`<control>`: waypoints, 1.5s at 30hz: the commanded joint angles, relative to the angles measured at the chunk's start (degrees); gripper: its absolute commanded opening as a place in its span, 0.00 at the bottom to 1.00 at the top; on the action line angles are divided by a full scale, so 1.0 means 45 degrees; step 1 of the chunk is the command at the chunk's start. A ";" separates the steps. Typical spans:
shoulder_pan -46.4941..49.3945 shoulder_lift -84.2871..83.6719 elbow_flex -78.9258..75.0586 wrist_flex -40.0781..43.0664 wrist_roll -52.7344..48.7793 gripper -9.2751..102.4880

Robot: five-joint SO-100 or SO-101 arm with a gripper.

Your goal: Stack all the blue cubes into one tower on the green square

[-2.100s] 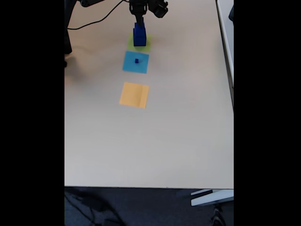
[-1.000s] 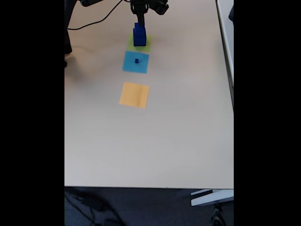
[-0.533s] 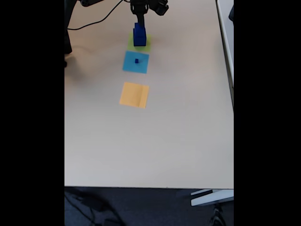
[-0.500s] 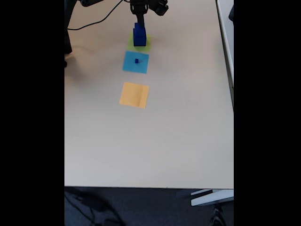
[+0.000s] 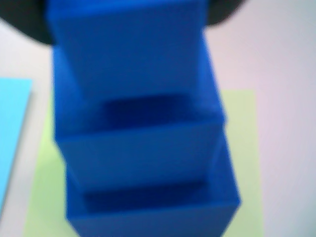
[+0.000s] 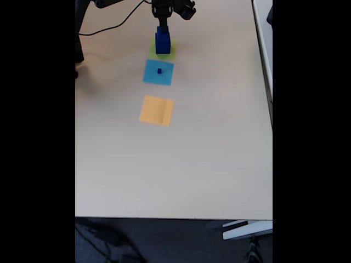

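Note:
A tower of three blue cubes stands on the green square, largest at the bottom. In the wrist view the stacked cubes are blurred and very close, with the green square showing around their base. My gripper reaches down from the top edge onto the tower's top cube. Dark jaw parts flank that cube at both upper corners of the wrist view, touching its sides. A tiny blue cube sits alone on the light-blue square.
An orange square lies nearer the camera, in line with the other two patches. A black cable runs across the table's far left. The beige table ends at a front edge and a right edge.

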 commanded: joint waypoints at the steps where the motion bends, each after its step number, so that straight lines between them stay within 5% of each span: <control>1: -0.0059 0.0195 -0.0566 -0.0039 0.0078 0.08; 45: -0.0039 0.0254 -0.0352 -0.0039 0.0117 0.16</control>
